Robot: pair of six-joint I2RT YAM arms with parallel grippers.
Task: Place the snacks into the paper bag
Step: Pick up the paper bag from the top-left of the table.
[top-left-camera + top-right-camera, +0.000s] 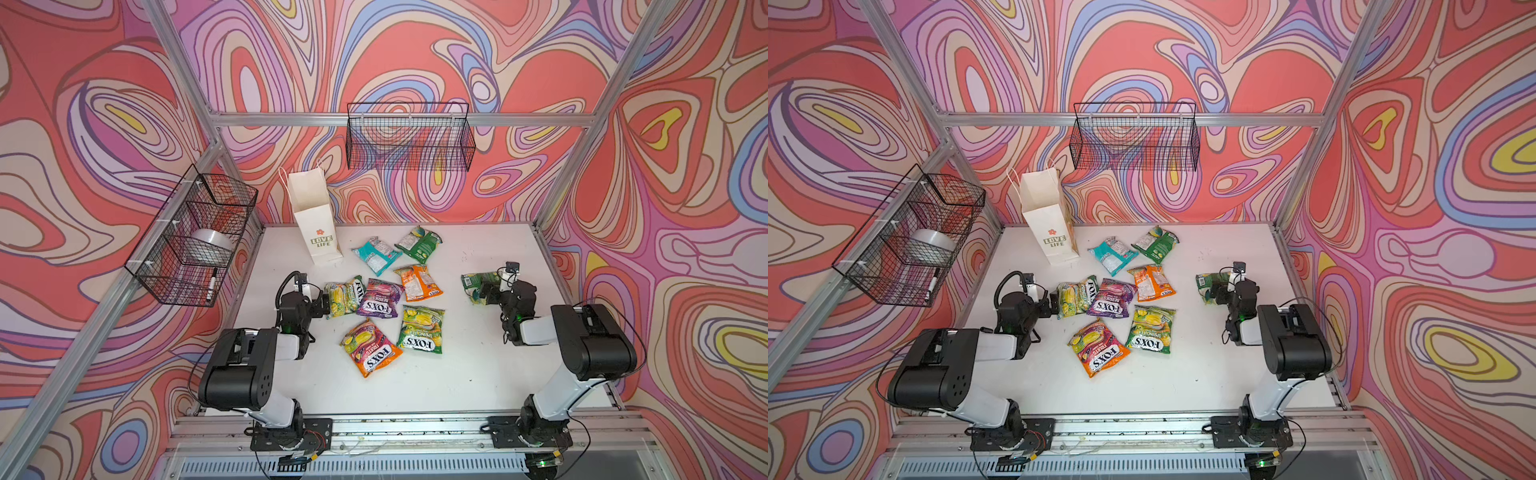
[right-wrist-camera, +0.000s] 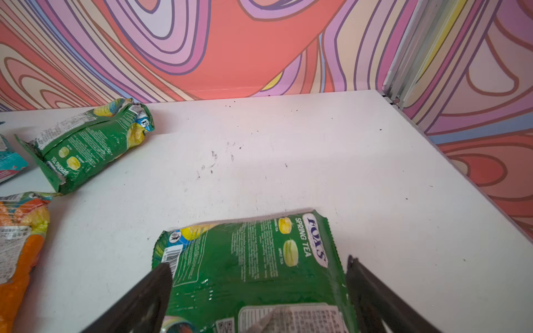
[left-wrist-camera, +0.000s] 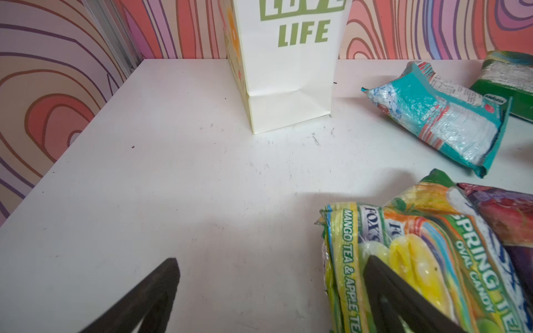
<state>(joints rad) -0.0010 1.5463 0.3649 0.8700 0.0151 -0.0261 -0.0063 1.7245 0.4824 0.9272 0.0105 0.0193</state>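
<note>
Snacks (image 1: 379, 300) on table (image 1: 457, 374), right gripper (image 2: 258, 263) wide open around green packet (image 2: 259, 239)

L claw (image 3: 271, 268) & R claw (image 2: 258, 266) both wide open, arms bent fwd.

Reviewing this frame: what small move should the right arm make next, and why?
Probably close the right gripper on the green packet. Its jaws stand open, the packet lies flat between the fingers, and nothing is gripped yet. If the tips are not yet down at the packet, it would need to lower first.
</note>
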